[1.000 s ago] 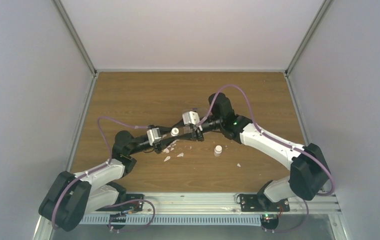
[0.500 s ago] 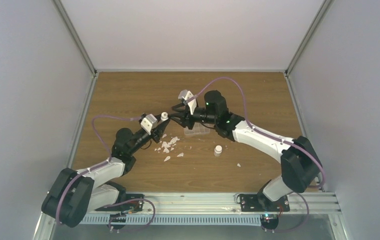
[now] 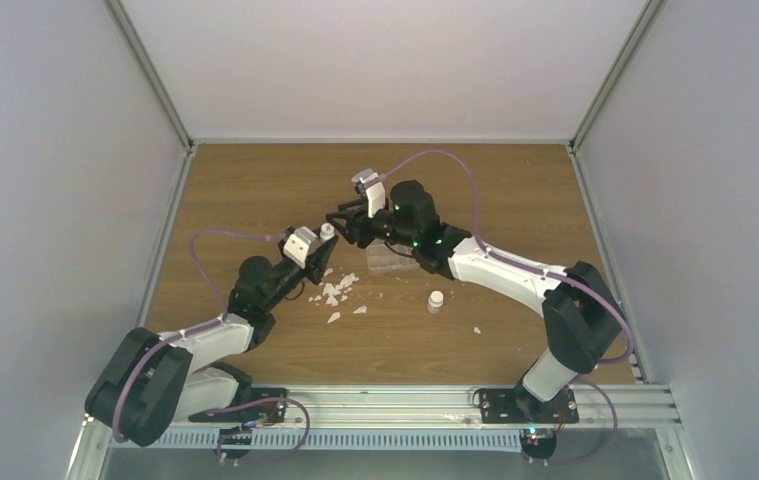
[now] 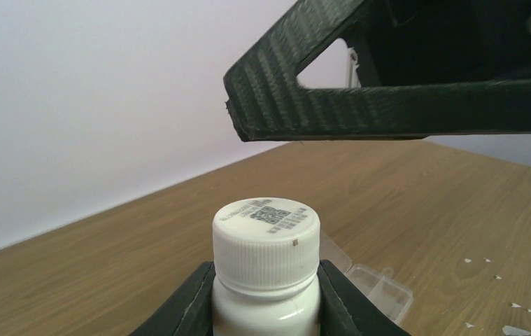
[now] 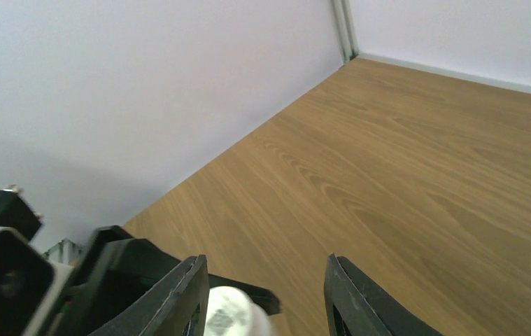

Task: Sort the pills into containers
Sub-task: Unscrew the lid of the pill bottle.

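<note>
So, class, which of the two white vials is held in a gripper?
The capped vial clamped in the left gripper, held up off the table with the right gripper close by. The other vial stands free on the table.

A white vial [image 4: 266, 245] with a ribbed cap and printed top stands upright at the bottom centre, clamped between the two dark fingers [image 4: 191, 304] of the left hand [image 4: 266, 280]. Above it, at upper right, hangs a woven-textured finger of the right hand [image 4: 388, 115], not touching the cap. Behind the vial on the wooden desk [image 4: 129, 252] lies a clear organiser box [image 4: 383, 285], with white flakes [image 4: 514, 329] to its right.
</note>
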{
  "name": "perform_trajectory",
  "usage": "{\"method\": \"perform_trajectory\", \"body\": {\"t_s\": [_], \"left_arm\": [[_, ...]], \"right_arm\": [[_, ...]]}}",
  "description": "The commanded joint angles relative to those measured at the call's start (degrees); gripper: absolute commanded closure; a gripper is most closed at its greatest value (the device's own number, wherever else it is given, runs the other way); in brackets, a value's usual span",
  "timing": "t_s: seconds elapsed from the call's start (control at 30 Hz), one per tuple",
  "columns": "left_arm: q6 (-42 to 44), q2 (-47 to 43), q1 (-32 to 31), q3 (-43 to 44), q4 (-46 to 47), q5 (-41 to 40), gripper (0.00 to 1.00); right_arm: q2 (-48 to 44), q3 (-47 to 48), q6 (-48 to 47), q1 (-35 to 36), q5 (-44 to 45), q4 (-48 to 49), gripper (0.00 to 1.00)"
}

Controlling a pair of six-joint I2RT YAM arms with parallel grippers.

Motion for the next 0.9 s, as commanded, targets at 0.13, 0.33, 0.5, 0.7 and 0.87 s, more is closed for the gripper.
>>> {"method": "perform_trajectory", "body": {"t_s": [0.13,0.33,0.5,0.7,0.87], "left_arm": [[1.37,1.23,-1.13,1.49,2.08,-4.17,0.33],[1.52,0.88,-1.35,1.38,1.96,-4.5,0.33],[1.69,1.24,-1.33,1.5,1.89,-4.74,0.33],[1.78,1.32,-1.34,1.49,1.88,-4.99,0.33],[1.87,1.42,-1.37,1.58,1.63,-5.07,0.33]], "right_arm": [[2.13,3.23,1.45,3.39,1.44,-0.13,0.01],[3.97,3.94,1.42,3.83,2.33,-1.09,0.0],[4.85,4.14,1.65,3.94,2.37,-1.28,0.0],[5.1,3.89,1.6,3.92,1.72,-0.83,0.0],[5.19,3.53,1.42,3.88,0.8,-0.28,0.07]]}}
